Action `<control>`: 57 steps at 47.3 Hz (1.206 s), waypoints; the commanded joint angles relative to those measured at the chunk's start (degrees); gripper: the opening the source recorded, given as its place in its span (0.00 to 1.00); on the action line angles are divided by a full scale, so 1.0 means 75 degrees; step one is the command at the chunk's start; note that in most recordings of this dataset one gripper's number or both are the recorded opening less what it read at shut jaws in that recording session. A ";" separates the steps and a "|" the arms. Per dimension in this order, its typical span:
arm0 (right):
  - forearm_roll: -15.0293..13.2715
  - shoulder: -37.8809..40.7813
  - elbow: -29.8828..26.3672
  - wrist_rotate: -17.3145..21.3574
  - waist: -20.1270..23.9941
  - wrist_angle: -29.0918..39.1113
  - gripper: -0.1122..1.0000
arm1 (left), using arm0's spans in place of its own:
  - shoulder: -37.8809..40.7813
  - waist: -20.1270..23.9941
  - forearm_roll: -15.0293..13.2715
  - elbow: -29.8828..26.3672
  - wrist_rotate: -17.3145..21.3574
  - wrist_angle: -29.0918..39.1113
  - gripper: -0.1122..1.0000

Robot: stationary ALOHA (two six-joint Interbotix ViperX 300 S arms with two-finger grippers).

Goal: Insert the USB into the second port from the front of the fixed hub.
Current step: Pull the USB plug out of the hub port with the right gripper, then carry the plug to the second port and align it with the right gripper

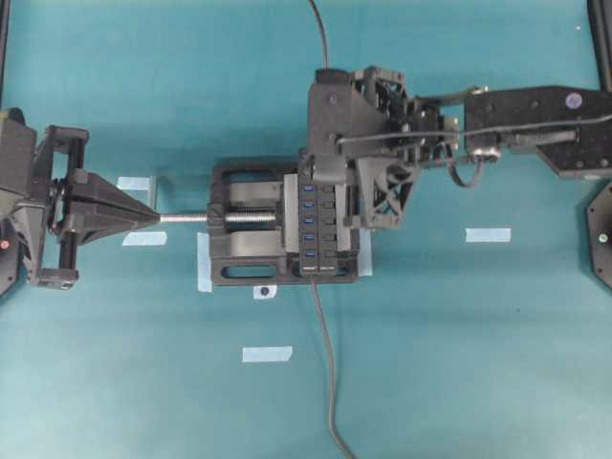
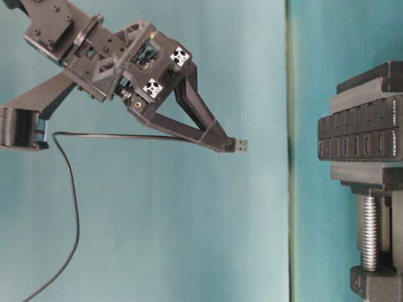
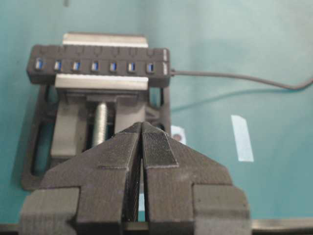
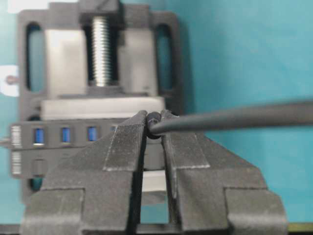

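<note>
**Seven Ports, One Target: Plug Held Above the Clamped Hub**

Seven blue ports line the fixed hub, which sits clamped in a black vise on the teal table. Pinched between the fingertips of the right gripper, the USB hangs in the air, its metal tip poking out past the jaws and its thin cable trailing away behind. Seen from table level, plug and hub are well apart; from overhead the right arm sits over the far end of the port row. The left gripper rests with its pads pressed together and nothing between them, parked beside the tip of the vise screw.

The step in hand appears to be the approach. Done well, it means counting ports carefully from the front end, where the hub's own thicker cable leaves, then centring the plug over the second one. The metal tip should be squared with the slot before any push. A slow, straight descent would likely guard against the plug twisting in the pinch or catching a neighbouring port's edge.
</note>
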 commanded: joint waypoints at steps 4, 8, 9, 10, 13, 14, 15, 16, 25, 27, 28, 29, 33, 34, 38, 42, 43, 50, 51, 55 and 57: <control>0.0012 -0.0211 -0.0152 0.0211 0.0176 -0.0035 0.16 | 0.0000 -0.0012 0.0012 -0.0105 -0.0012 -0.0047 0.10; 0.0012 -0.0187 -0.0117 0.0258 0.0234 -0.0059 0.16 | 0.0000 -0.0012 0.0000 -0.0105 -0.0012 -0.0047 0.10; 0.0012 -0.0187 -0.0105 0.0281 0.0258 -0.0059 0.16 | 0.0000 -0.0012 0.0012 -0.0105 -0.0012 -0.0047 0.10; 0.0012 -0.0176 -0.0094 0.0293 0.0281 -0.0059 0.16 | 0.0000 -0.0012 0.0000 -0.0105 -0.0012 -0.0047 0.10; 0.0012 -0.0164 -0.0059 0.0375 0.0328 -0.0082 0.16 | 0.0000 -0.0012 0.0000 -0.0117 -0.0012 -0.0047 0.10; 0.0012 -0.0141 -0.0047 0.0410 0.0340 -0.0094 0.16 | 0.0000 -0.0012 0.0000 -0.0105 -0.0012 -0.0047 0.10; 0.0012 -0.0129 -0.0047 0.0445 0.0363 -0.0105 0.16 | 0.0000 -0.0012 0.0012 -0.0105 -0.0012 -0.0047 0.10; 0.0012 -0.0117 -0.0035 0.0469 0.0375 -0.0129 0.16 | 0.0000 -0.0012 0.0000 -0.0117 -0.0012 -0.0047 0.10; 0.0012 0.0023 0.0141 0.0598 0.0504 -0.0387 0.16 | 0.0000 -0.0012 0.0012 -0.0117 -0.0012 -0.0047 0.10; 0.0012 0.0059 0.0188 0.0609 0.0527 -0.0457 0.16 | 0.0000 -0.0012 0.0000 -0.0129 -0.0012 -0.0047 0.10; 0.0012 0.0082 0.0199 0.0609 0.0539 -0.0480 0.16 | 0.0000 -0.0012 0.0012 -0.0129 -0.0012 -0.0047 0.10; 0.0012 0.0094 0.0211 0.0609 0.0551 -0.0504 0.16 | 0.0000 -0.0012 0.0012 -0.0129 -0.0012 -0.0047 0.10; 0.0059 0.0199 0.0246 0.0609 0.0586 -0.0586 0.16 | 0.0000 -0.0012 0.0000 -0.0141 -0.0012 -0.0047 0.10; 0.0070 0.0234 0.0234 0.0609 0.0586 -0.0598 0.16 | 0.0000 -0.0012 0.0012 -0.0152 -0.0012 -0.0047 0.10; 0.0082 0.0328 0.0246 0.0609 0.0598 -0.0645 0.16 | 0.0000 -0.0012 0.0000 -0.0141 -0.0012 -0.0047 0.10; 0.0094 0.0469 0.0246 0.0598 0.0609 -0.0703 0.16 | 0.0000 -0.0012 0.0012 -0.0152 -0.0012 -0.0047 0.10; 0.0094 0.0492 0.0258 0.0598 0.0609 -0.0715 0.16 | 0.0000 0.0000 0.0000 -0.0141 -0.0012 -0.0047 0.10; 0.0094 0.0703 0.0246 0.0598 0.0621 -0.0867 0.16 | 0.0000 -0.0012 0.0000 -0.0129 -0.0012 -0.0047 0.10; 0.0105 0.0727 0.0246 0.0609 0.0621 -0.0879 0.16 | 0.0000 -0.0012 0.0000 -0.0141 -0.0012 -0.0047 0.10; 0.0141 0.0809 0.0246 0.0598 0.0621 -0.0891 0.16 | 0.0000 -0.0012 0.0012 -0.0129 -0.0012 -0.0047 0.10; 0.0176 0.0855 0.0258 0.0598 0.0633 -0.0891 0.16 | 0.0000 -0.0012 0.0000 -0.0129 -0.0012 -0.0047 0.10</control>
